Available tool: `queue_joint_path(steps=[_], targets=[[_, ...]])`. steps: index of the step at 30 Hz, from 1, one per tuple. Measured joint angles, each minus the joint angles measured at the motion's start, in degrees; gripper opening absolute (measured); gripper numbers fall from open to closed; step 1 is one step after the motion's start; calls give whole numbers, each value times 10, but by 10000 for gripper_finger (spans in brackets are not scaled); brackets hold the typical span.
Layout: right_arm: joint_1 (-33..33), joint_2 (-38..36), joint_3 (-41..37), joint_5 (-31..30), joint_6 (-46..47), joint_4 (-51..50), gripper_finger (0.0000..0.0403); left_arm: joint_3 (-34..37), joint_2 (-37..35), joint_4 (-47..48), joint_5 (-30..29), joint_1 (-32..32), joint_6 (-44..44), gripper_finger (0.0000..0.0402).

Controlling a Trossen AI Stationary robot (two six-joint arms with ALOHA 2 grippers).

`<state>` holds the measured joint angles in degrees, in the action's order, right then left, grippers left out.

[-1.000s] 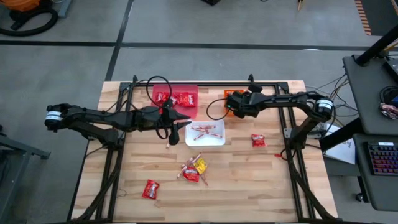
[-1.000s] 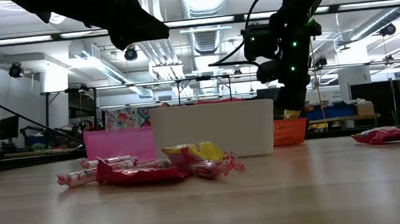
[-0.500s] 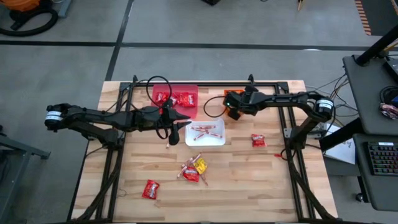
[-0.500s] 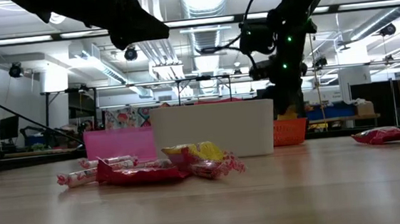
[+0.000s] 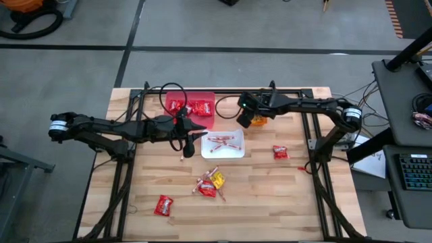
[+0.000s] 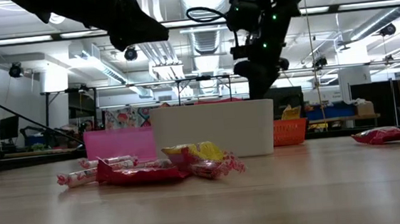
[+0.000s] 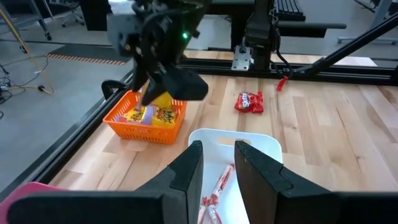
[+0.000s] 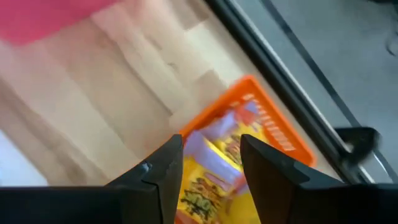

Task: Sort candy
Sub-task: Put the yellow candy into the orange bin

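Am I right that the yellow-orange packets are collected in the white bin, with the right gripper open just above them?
Not quite: the yellow-orange packets lie in the orange bin, as the left wrist view shows. The white bin holds the red-and-white sticks. The right gripper is indeed open above the packets.

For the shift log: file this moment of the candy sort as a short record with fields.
right gripper: above the orange bin, jaws open, nothing between them
left gripper: at the white bin's near edge, jaws a little apart, nothing visibly held
orange bin: yellow-orange packets
white bin: red-and-white sticks
pink-red bin: shiny red packets
loose on table: mixed pile, two lone red packets
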<state>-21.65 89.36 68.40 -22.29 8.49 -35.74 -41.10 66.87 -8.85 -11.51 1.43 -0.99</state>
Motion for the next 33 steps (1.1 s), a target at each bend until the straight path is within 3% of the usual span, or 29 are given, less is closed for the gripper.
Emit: queue_joint_path(steps=[8,12,18,27,33], targets=[[-35,-1,47,-29,125,-197,106,2,0,4,0,0,0,77],[-57,-1,39,-27,140,-241,64,4,0,4,0,0,-1,78],[-80,-1,0,-21,125,-214,13,4,0,4,0,0,-4,78],[-74,-1,-40,111,83,-52,9,4,0,4,0,0,-12,77],[-64,-1,-49,122,68,29,9,4,0,4,1,0,-17,77]])
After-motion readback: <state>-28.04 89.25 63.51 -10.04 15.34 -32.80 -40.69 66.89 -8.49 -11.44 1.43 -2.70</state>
